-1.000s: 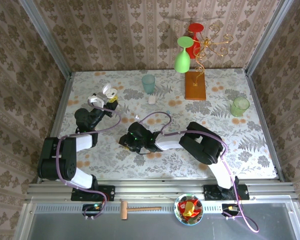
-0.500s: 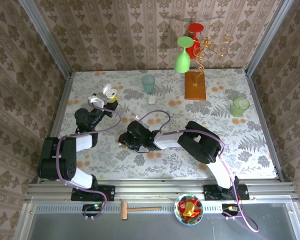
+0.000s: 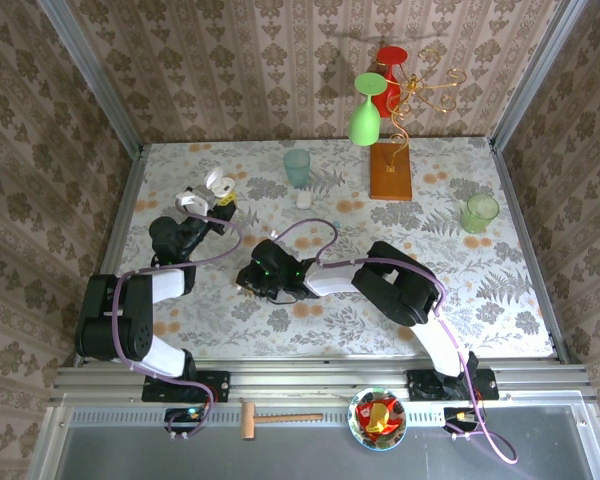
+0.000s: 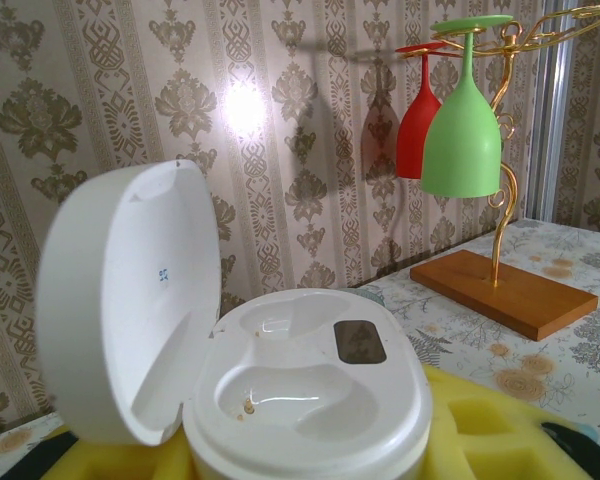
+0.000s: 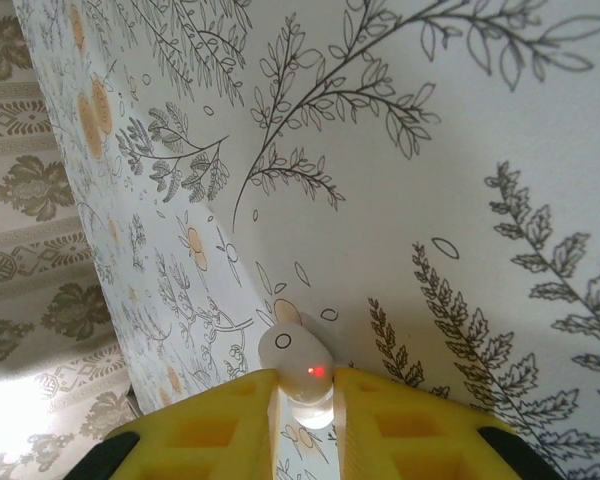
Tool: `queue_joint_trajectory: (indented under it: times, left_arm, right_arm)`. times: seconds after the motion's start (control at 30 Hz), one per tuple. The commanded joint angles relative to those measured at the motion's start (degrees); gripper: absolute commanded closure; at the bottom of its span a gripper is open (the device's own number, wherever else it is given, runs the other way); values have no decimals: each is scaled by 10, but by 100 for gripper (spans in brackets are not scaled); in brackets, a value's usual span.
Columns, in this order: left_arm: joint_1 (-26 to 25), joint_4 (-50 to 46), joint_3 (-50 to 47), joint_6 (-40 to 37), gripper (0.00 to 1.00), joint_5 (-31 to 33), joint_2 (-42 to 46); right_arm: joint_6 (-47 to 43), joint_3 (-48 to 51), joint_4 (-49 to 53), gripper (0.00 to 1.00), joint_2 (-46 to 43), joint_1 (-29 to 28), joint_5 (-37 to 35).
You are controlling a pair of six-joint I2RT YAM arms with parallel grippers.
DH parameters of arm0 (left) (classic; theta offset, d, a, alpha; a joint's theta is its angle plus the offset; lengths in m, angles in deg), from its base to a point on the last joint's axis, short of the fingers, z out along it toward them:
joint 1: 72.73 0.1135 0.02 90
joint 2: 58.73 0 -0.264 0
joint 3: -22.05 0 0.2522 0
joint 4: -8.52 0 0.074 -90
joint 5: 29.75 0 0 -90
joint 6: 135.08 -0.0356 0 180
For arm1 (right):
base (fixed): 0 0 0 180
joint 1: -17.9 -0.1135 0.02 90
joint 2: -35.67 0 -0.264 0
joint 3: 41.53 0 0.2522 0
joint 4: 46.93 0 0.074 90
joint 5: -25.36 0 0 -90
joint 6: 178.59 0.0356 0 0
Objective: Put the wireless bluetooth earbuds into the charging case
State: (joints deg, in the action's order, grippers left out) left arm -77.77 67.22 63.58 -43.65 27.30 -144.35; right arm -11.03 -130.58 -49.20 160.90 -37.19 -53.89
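Surface: table [image 3: 500, 290] with a cloth of leaves and flowers, with patterned wallpaper on the walls around it.
Right gripper [image 5: 302, 395]: its yellow pads are pinching a white earbud [image 5: 298, 365] from both sides. A small red light is on at the bud. The bud is low at the cloth; I cannot tell if it touches it.
Right gripper, place: in the top view it [image 3: 248, 283] is nearer to the arm bases than the charging case [image 3: 212, 190], a little to its right and clearly apart from it.
Left gripper [image 3: 205, 200]: its yellow pads [image 4: 460, 430] are pressed on the lower part of the charging case [image 4: 300, 390] and hold it with the wells facing up.
Case lid [image 4: 130, 300]: open, standing up on the left side of the case.
Small white thing [image 3: 304, 199]: on the cloth to the right of the case; too small to name.
Blue-green cup [image 3: 297, 167]: upright, right of the case and a little farther back.
Wooden stand [image 3: 391, 170]: farther right of the case, at the back. A green glass [image 3: 365, 115] and a red glass [image 3: 388, 75] hang upside down from its gold wire.
Green cup [image 3: 479, 212]: far right of the case, near the table edge.
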Motion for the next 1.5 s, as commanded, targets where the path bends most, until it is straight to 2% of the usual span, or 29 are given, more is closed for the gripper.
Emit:
queue_joint_trajectory:
  times: [0.0,0.27,0.37,0.47,0.6,0.8,0.9,1.03,1.2,1.47]
  left_arm:
    - [5,17,-6,-6,76,-9,14]
    - [5,17,-5,-5,76,-9,12]
    - [5,17,-4,-5,76,-10,12]
    - [5,18,-4,-5,76,-7,13]
    - [6,17,-4,-5,76,-2,14]
    - [14,17,-6,2,76,3,17]
    - [25,17,-7,10,76,8,23]
    - [46,16,-4,24,76,7,22]
    - [62,16,-3,32,76,6,23]
    - [66,17,-2,34,76,1,21]
  right_arm:
    - [-32,-7,62,80,9,6,-37]
    - [-114,13,143,80,-67,6,-111]
    - [-138,24,130,79,-81,9,-102]
    - [-187,6,131,74,-82,8,-82]
    - [-266,-52,165,67,-58,9,-29]
    - [-363,-161,275,61,-1,12,19]
    - [-441,-200,324,60,16,13,30]
    - [-517,-208,326,60,21,12,27]
    - [-552,-227,339,60,37,12,21]
    - [-561,-268,357,61,72,12,29]
